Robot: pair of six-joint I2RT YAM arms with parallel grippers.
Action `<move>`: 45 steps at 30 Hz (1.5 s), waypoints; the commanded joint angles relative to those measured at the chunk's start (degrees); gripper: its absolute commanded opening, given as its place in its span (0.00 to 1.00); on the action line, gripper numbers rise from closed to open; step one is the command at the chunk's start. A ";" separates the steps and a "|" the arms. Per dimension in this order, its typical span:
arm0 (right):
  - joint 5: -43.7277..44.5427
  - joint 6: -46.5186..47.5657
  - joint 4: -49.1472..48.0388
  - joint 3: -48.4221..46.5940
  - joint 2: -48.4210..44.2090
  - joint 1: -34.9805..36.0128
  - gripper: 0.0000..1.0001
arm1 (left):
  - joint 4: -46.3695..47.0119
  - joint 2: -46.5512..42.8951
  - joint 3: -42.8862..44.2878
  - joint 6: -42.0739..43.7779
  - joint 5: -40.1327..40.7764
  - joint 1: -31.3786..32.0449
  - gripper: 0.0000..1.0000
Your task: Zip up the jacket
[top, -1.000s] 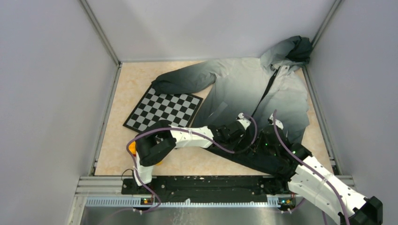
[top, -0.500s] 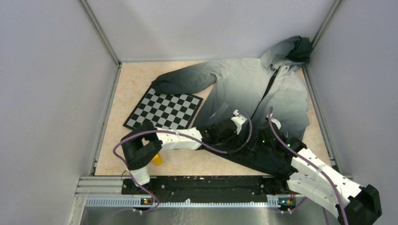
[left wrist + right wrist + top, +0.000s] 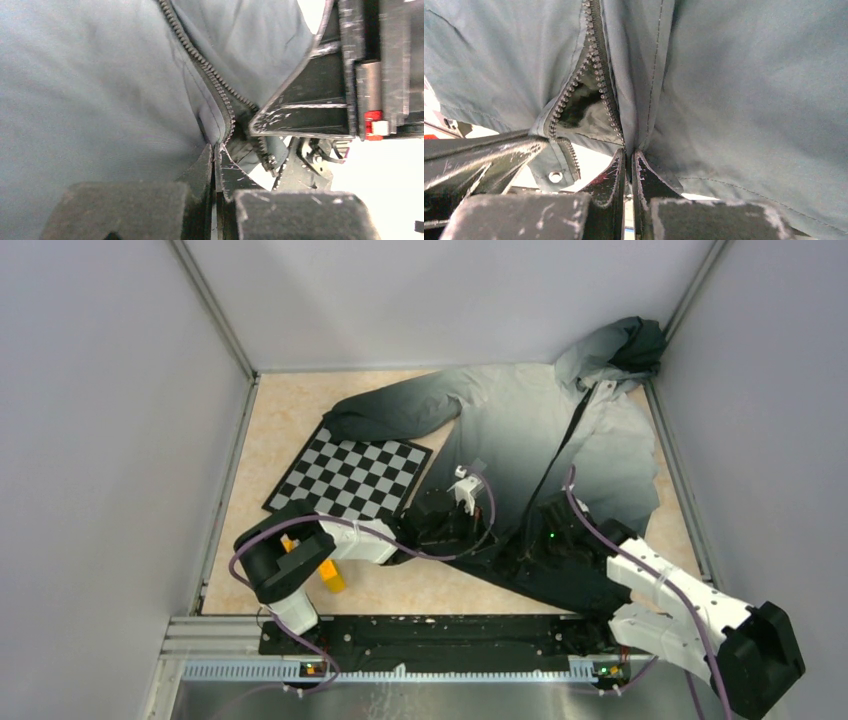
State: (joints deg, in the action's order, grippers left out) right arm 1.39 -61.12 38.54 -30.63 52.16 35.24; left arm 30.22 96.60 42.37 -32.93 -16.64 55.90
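While the jacket lies with its zipper parted, left gripper clenched on fabric at the zipper teeth, right gripper clenched on fabric just beside the zipper.

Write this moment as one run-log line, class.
left gripper: shut on jacket | right gripper: shut on jacket | zipper: teeth parted, not yet joined

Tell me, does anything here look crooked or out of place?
Yes. The jacket lies slanted across the table, its hood bunched up in the far right corner. Near the hem its zipper gapes open in a triangle.
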 commanded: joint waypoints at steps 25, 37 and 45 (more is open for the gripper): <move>-4.55 -9.80 -4.23 2.50 -4.75 0.26 0.00 | 33.26 2.10 -3.72 6.13 1.26 2.85 0.00; -4.38 -7.49 -2.99 2.92 -8.46 0.26 0.00 | 38.16 2.75 -5.79 10.15 1.68 3.09 0.00; -3.42 -7.02 -2.99 3.27 -10.41 0.26 0.00 | 38.11 2.92 -5.94 10.91 2.25 3.15 0.00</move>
State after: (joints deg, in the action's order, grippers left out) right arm -2.07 -68.55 36.42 -27.31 43.11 35.24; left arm 63.48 99.92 36.84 -23.33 -15.31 58.65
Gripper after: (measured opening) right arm 0.014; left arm 0.003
